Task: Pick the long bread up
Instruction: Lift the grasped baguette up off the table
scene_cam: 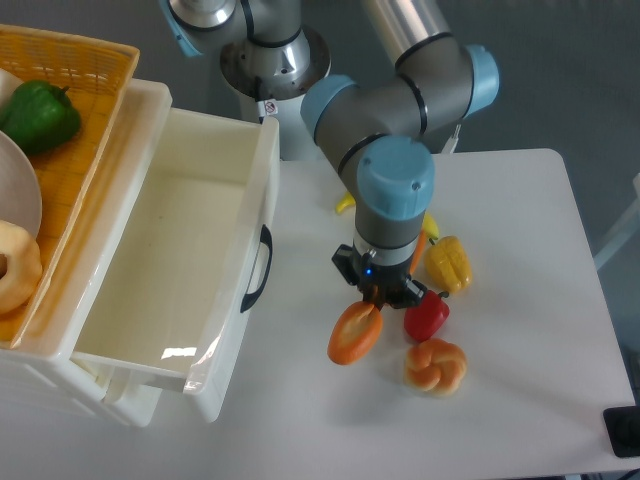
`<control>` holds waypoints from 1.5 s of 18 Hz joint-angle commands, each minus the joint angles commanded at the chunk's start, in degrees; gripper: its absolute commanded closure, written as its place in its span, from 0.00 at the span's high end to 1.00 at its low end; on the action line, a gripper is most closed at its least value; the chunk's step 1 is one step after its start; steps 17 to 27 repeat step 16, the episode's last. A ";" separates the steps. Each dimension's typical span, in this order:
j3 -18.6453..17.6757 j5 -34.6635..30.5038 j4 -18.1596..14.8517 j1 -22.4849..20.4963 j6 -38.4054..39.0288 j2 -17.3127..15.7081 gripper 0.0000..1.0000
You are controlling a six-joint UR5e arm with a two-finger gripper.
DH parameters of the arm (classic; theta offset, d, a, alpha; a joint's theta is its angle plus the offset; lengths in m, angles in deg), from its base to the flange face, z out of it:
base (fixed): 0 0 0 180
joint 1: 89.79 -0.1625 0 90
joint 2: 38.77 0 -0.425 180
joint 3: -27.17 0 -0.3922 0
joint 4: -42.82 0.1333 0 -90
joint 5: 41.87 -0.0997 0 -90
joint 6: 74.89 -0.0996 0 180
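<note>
Nearest us at lower centre, the knotted roll (435, 365); just left of it the long bread (355, 332) points end-on beneath the gripper (385, 297), fingers clamped around its upper end; it is lifted off the table.

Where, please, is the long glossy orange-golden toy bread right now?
The long bread hangs from the gripper's fingers above the white table, left of the red pepper and the knotted roll.

White bin (180, 260) with a black handle (258, 270), left of the table (520, 350). Wicker tray (75, 120) holding a green pepper (40, 115). On the table: yellow pepper (450, 264), red pepper (428, 316), knotted roll (436, 366).
</note>
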 joint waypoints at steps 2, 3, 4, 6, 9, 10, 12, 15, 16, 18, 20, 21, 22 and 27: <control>0.00 -0.09 -0.52 -0.09 -0.80 -0.26 0.00; 0.00 -0.09 -0.88 -0.44 -1.15 -0.26 0.00; 0.00 -0.09 -1.31 -0.88 -1.67 -0.70 0.00; -0.09 -0.18 -1.76 -1.14 -3.08 -0.97 0.00; -0.44 -0.79 -2.46 -1.84 -5.45 -1.49 0.00; -0.87 -0.97 -2.37 -1.85 -6.15 -1.67 0.00; -0.97 -1.23 -2.46 -1.93 -6.34 -1.85 0.00; -0.97 -1.32 -2.46 -2.11 -6.34 -1.93 0.00; -0.97 -1.32 -2.46 -2.11 -6.34 -1.93 0.00; -0.97 -1.32 -2.46 -2.11 -6.34 -1.93 0.00; -0.97 -1.32 -2.46 -2.11 -6.34 -1.93 0.00; -0.97 -1.32 -2.46 -2.11 -6.34 -1.93 0.00; -0.97 -1.32 -2.46 -2.11 -6.34 -1.93 0.00; -0.97 -1.32 -2.46 -2.11 -6.34 -1.93 0.00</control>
